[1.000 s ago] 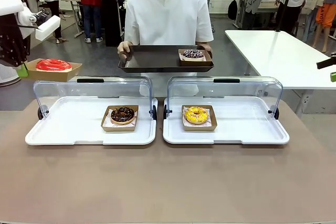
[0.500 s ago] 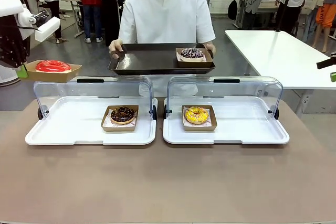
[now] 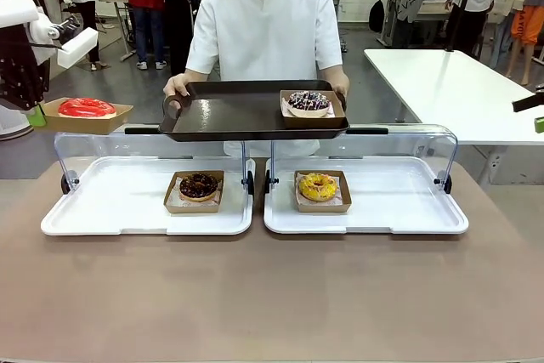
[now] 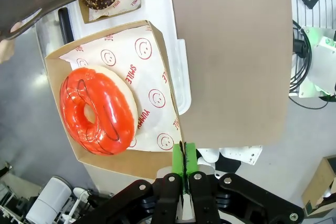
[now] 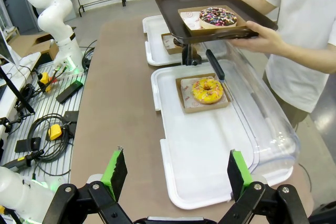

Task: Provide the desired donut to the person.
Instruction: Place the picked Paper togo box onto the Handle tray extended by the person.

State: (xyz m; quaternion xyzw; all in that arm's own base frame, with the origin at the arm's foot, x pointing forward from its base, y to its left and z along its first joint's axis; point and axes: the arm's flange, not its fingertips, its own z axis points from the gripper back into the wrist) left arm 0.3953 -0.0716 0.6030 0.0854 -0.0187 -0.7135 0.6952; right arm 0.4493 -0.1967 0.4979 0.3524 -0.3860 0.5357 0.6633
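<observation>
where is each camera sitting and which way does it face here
Front view: fixed on the robot's side, facing across the brown table at the person in a white shirt holding a dark brown tray; the left arm shows at picture left.
Left wrist view: looks along the left pincer, shut on the cardboard box of the red glazed donut.
Right wrist view: looks along the table past the open right pincer.
Shared: front and right wrist both show the yellow donut.
</observation>
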